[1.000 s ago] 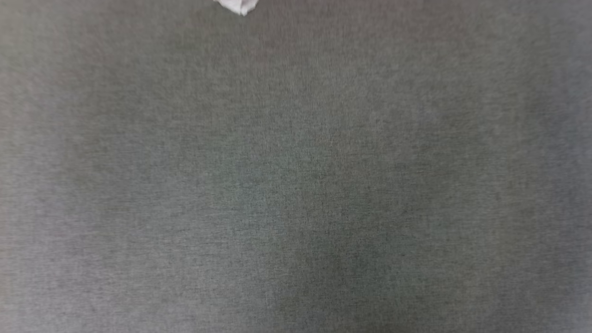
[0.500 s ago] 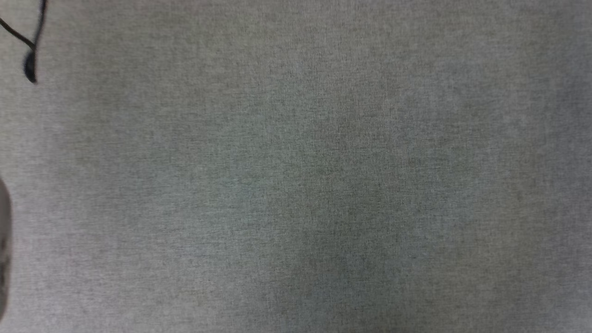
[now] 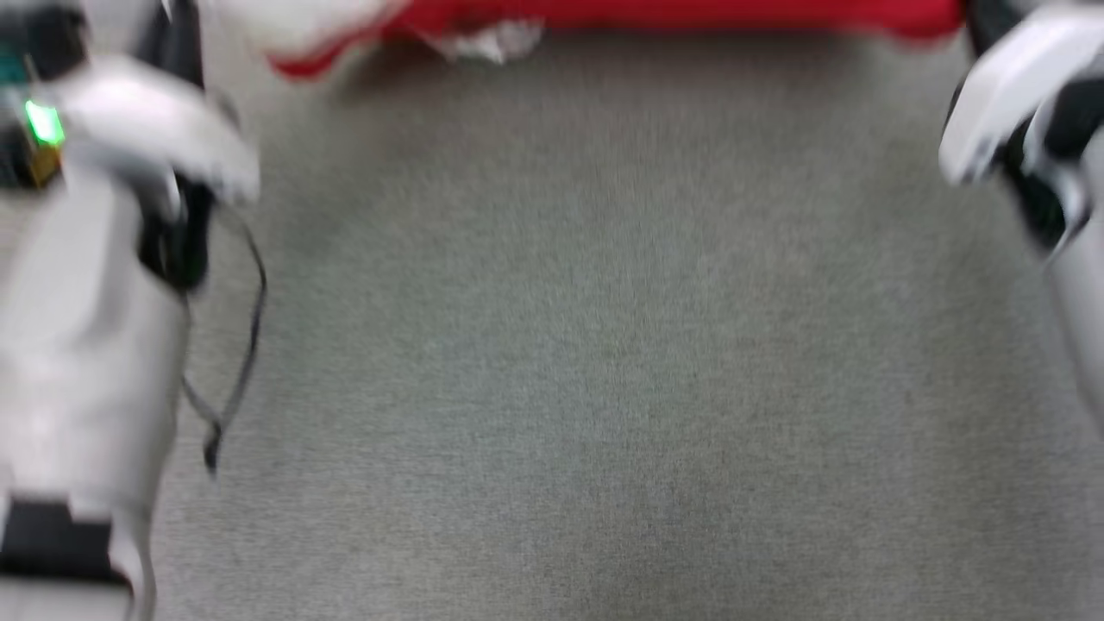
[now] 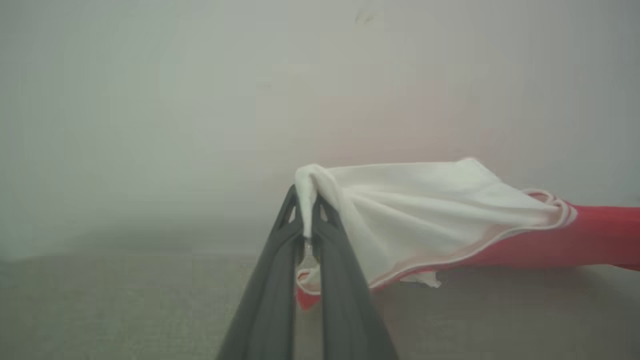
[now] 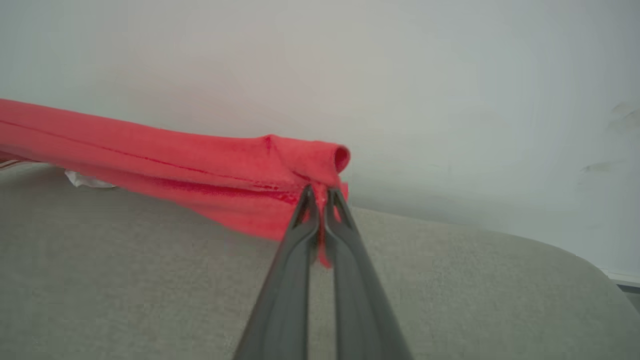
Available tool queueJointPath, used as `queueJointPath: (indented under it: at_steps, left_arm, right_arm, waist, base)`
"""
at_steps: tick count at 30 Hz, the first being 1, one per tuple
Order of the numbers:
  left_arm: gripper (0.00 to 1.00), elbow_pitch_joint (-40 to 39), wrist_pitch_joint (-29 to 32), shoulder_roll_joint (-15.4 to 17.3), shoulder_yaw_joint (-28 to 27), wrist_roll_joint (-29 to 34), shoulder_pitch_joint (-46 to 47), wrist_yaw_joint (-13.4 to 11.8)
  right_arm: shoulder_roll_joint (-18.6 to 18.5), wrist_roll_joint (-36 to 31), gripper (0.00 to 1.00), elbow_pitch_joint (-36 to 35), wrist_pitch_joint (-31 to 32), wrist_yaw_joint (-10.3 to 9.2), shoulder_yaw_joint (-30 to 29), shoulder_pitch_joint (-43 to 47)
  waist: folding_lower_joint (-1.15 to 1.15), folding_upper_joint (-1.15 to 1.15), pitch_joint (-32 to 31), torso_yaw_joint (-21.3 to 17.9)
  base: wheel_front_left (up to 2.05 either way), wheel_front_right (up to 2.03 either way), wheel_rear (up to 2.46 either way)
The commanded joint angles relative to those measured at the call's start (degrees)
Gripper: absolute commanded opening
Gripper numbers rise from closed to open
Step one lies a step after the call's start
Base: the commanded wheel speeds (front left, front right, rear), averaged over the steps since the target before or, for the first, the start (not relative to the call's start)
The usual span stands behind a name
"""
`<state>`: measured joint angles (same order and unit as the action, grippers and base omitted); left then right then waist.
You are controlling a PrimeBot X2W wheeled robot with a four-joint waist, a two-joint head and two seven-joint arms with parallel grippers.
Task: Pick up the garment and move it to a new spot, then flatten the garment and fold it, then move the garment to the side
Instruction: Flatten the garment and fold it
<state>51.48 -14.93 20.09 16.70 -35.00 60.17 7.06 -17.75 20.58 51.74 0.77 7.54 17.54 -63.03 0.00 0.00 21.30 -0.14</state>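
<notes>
Garment [image 3: 655,15] strung up over the grey tabletop [image 3: 604,345], pinched at both ends.
I've got my left claw [image 4: 305,200] squeezed tight on the white sleeve [image 4: 425,200], right claw [image 5: 318,192] clamped on a red edge; it hangs taut across the tabletop's far end.

Red garment [image 5: 200,165] with white sleeve, stretched taut, raised above grey surface
</notes>
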Motion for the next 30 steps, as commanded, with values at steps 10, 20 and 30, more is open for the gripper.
queueJointPath:
  at_steps: [10, 20, 30]
  left_arm:
    - [0.00, -9.8, 1.6, 2.5, -3.1, -5.3, -27.1, -3.3]
    - [0.00, -35.7, 9.5, 6.5, -8.7, -11.2, -57.8, -14.7]
    - [0.00, -58.6, 16.5, 8.3, -12.1, -13.8, -77.1, -25.0]
  right_arm:
    - [-4.2, 6.0, 0.00, -10.6, 2.5, -0.11, 3.7, 22.0]
    - [-6.5, 5.6, 0.00, -29.0, 11.5, -0.13, 0.2, 46.6]
    - [-3.9, 2.7, 0.00, -51.8, 27.4, -0.11, -8.0, 66.9]
  waist:
    - [0.00, 0.00, -14.1, 0.3]
    - [0.00, 0.00, -20.1, -0.8]
    - [0.00, 0.00, -20.2, -0.9]
  base:
    - [0.00, 0.00, 0.00]
    - [0.00, 0.00, 0.00]
    - [0.00, 0.00, 0.00]
